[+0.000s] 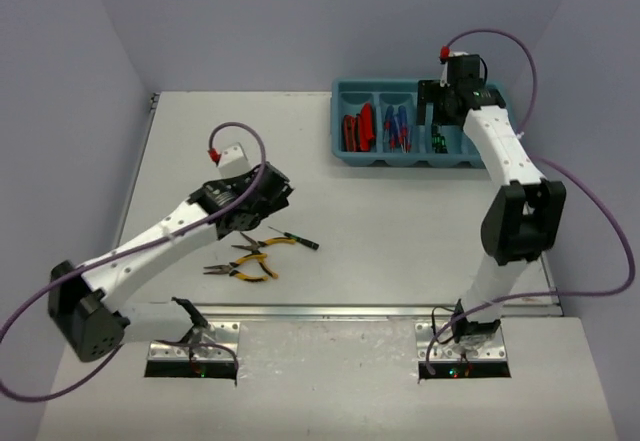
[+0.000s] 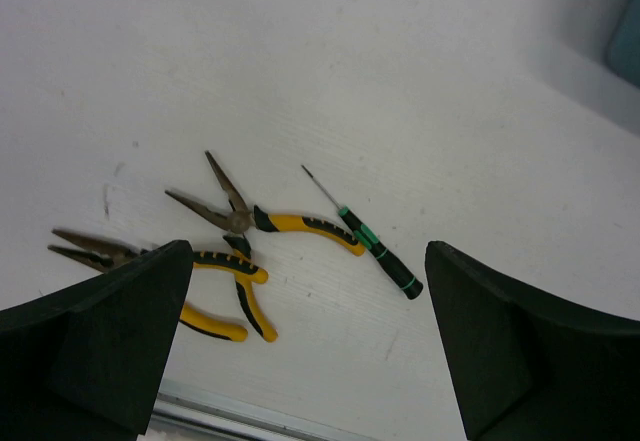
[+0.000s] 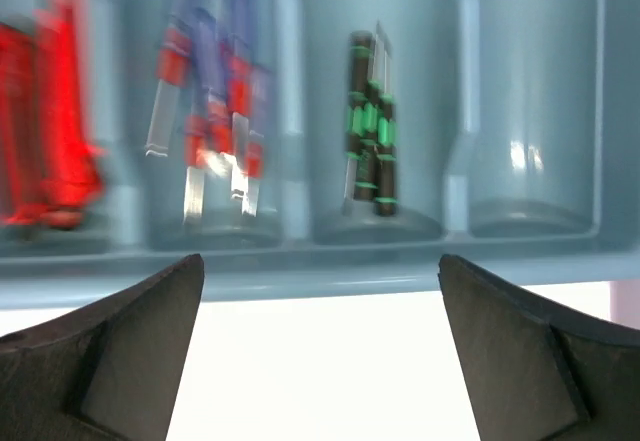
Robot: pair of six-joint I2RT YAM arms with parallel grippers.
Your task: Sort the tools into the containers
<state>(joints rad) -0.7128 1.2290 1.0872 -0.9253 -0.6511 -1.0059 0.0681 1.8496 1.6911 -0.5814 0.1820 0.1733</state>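
Note:
Two yellow-handled pliers (image 1: 262, 244) (image 1: 240, 271) and a slim black-and-green screwdriver (image 1: 300, 240) lie on the table near its front edge. My left gripper (image 1: 262, 206) hovers just behind them, open and empty. In the left wrist view the pliers (image 2: 290, 223) (image 2: 225, 264) and the screwdriver (image 2: 375, 246) lie ahead of the open left gripper (image 2: 305, 341). The teal tray (image 1: 400, 164) holds red utility knives (image 1: 358, 129), blue screwdrivers (image 1: 396, 129) and black-and-green screwdrivers (image 1: 438, 141). My right gripper (image 1: 443, 111) is over the tray, open and empty (image 3: 320, 351).
In the right wrist view the tray's front wall (image 3: 320, 281) is close; knives (image 3: 50, 131), blue screwdrivers (image 3: 215, 111) and green screwdrivers (image 3: 370, 126) show, and the right-hand compartment (image 3: 530, 111) is bare. A metal strip (image 1: 350, 311) runs along the table's front edge.

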